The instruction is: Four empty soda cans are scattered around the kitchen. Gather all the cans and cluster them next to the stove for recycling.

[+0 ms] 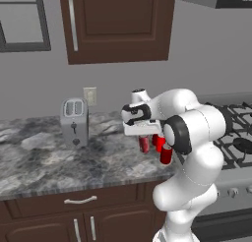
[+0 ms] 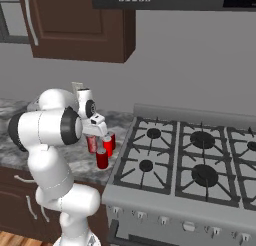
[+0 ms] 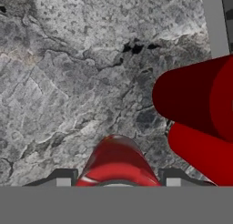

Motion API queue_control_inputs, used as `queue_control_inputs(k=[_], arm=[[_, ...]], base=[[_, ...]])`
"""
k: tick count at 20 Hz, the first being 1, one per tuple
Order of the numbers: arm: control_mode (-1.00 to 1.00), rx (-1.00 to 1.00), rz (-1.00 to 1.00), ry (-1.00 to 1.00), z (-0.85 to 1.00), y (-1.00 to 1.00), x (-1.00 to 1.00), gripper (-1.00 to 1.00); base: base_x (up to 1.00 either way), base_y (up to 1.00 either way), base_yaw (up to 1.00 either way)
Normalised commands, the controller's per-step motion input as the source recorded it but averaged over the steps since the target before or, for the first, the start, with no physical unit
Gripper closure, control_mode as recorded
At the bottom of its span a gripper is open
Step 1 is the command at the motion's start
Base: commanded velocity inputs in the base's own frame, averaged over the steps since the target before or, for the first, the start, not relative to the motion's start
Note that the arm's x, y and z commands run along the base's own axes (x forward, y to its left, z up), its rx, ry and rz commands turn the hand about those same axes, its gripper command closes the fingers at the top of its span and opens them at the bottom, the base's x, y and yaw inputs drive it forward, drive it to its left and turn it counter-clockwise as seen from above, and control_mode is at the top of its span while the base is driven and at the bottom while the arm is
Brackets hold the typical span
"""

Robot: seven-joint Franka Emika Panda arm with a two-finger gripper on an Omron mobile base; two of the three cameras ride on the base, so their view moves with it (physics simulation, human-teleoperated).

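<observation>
Claw (image 3: 116, 182) pinching a soda can (image 3: 117, 161) over the counter (image 1: 44, 157), right beside more cans (image 2: 105, 149) near the stove (image 2: 190, 165).

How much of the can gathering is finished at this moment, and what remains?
Done: two soda cans stand on the counter beside the stove. In hand: a third can sits between the gripper fingers, held upright just above the counter next to the others; it is not yet released. Left: releasing it and fetching the fourth can.
</observation>
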Motion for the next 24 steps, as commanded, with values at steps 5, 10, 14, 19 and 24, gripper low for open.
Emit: queue_control_inputs(k=[5,10,14,19,24], arm=[[-1.00,0.00,0.00,0.00,-0.01,0.00,0.00,-1.00],[-1.00,0.00,0.00,0.00,-0.20,-0.13,0.00,-1.00],[-1.00,-0.03,0.00,0.00,-0.05,-0.25,0.00,-1.00],[-1.00,0.00,0.00,0.00,0.08,0.01,-0.05,-1.00],[-1.00,0.00,0.00,0.00,0.19,0.11,-0.09,-1.00]], base=[[0.00,0.00,0.00],[0.00,0.00,0.00],[0.00,0.00,0.00],[0.00,0.00,0.00],[0.00,0.00,0.00]])
